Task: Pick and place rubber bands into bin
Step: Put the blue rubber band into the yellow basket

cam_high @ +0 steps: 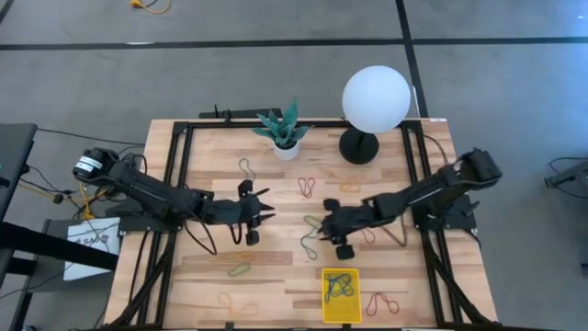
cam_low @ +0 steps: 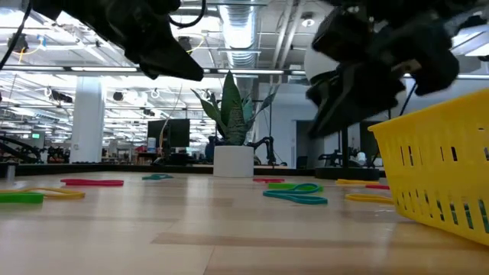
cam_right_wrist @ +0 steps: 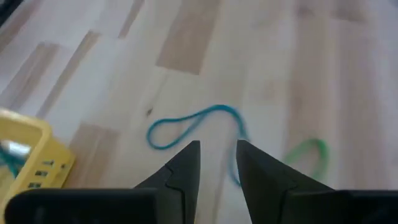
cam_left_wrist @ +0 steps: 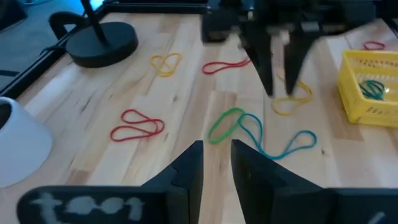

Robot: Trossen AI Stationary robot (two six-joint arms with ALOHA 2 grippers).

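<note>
The right gripper [cam_right_wrist: 216,163], jaws slightly parted and empty, hovered over the teal rubber band [cam_right_wrist: 193,124], at 12 o'clock from the yellow bin [cam_high: 341,295]. It should straddle one strand, descend squarely, then close. The left gripper [cam_left_wrist: 216,163] waited, gapped, empty.

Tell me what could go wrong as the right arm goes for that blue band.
1. The thin blue rubber band lies tangled with a green rubber band; the right gripper, fingers apart above them, may lift both or snag.
2. The left gripper faces it closely across the same bands; the arms could collide.
</note>
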